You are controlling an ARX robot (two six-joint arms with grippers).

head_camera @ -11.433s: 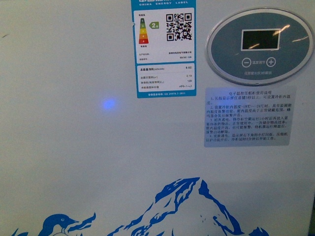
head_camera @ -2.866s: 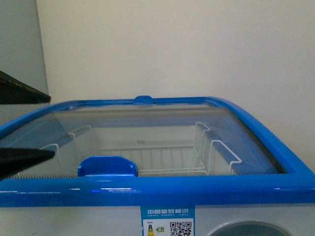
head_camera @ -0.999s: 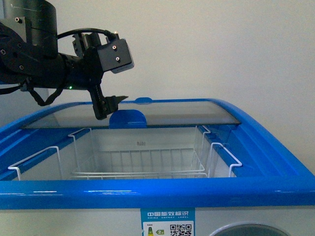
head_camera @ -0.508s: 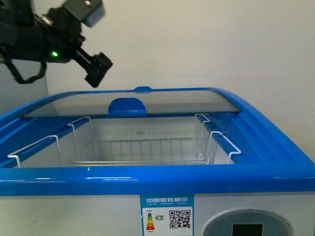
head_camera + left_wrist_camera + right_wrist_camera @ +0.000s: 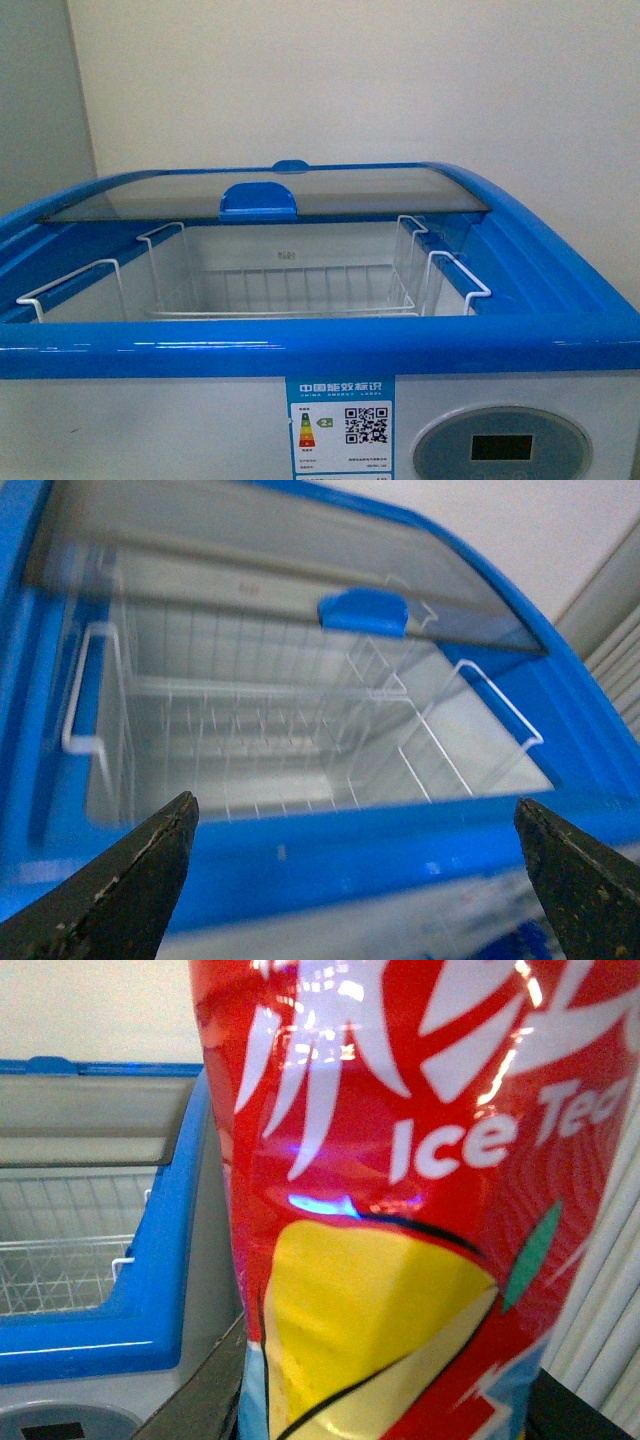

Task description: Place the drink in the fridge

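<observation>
The fridge (image 5: 300,345), a white chest freezer with a blue rim, fills the front view. Its curved glass lid (image 5: 300,192) sits slid to the back, leaving the near half uncovered. White wire baskets (image 5: 290,290) hang inside. No arm shows in the front view. In the left wrist view my left gripper (image 5: 355,880) is open and holds nothing, hovering in front of the fridge. My right gripper (image 5: 390,1400) is shut on the drink (image 5: 400,1160), a bottle with a red and yellow "Ice Tea" label. It is held beside the fridge's right end (image 5: 165,1250).
An oval grey display (image 5: 500,447) and an energy label sticker (image 5: 340,425) are on the fridge's front. A blue handle (image 5: 259,202) sits on the lid's edge. A pale wall rises behind. Pale slatted panels (image 5: 615,650) stand to the fridge's right.
The glass lid went from covering the front to slid back, with my left gripper at its handle. That arm then rose up and left out of the front view.
</observation>
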